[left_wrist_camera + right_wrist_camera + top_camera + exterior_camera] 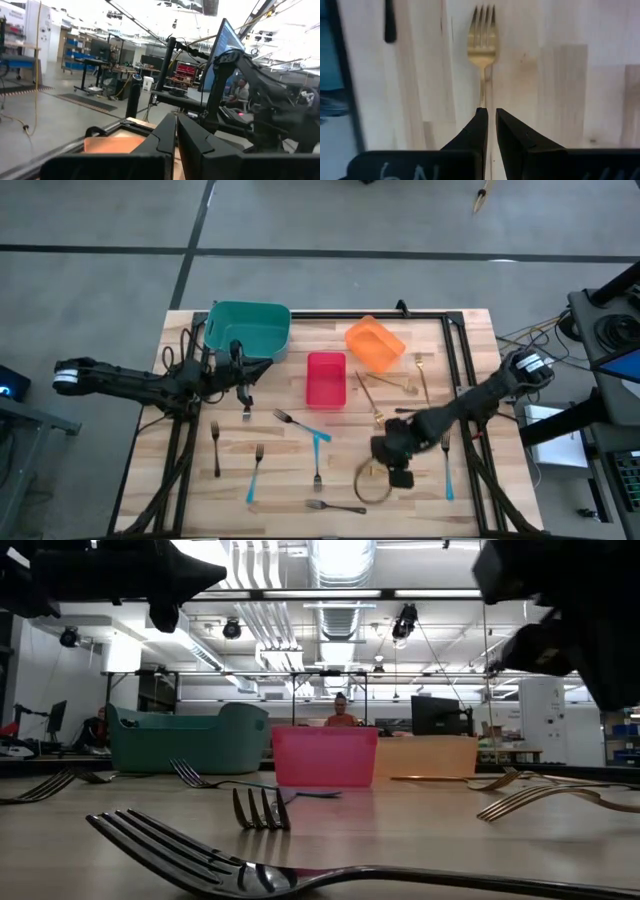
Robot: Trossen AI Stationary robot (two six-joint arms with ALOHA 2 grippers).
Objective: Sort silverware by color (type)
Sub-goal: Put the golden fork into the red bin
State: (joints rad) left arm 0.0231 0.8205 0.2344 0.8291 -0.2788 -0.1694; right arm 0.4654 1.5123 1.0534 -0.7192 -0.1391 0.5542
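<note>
Thin forks lie scattered on the wooden table (470,340): gold ones (385,381), light-blue-handled ones (303,426) and dark or silver ones (318,465). My right gripper (490,111) hangs over the near right part of the table (396,474), above a gold fork (482,47), which shows only as a gold blur (371,481) in the high view. My left gripper (176,131) is shut on nothing and sits raised beside the teal bin (248,328), at the far left (244,386). My right gripper does not hold the gold fork yet: its thin handle (483,98) lies below the two fingertips. The fingers slant down from above and lie in line with the fork. The fork reaches out past the fingertips with its tines (482,20) farthest away, on bare wood. The tines rest on the table.
The teal bin, a red bin (326,378) and an orange bin (375,343) stand in a row along the far side. A black frame rail (455,355) runs along the table's right part. In the low view a dark fork (200,852) lies close in front.
</note>
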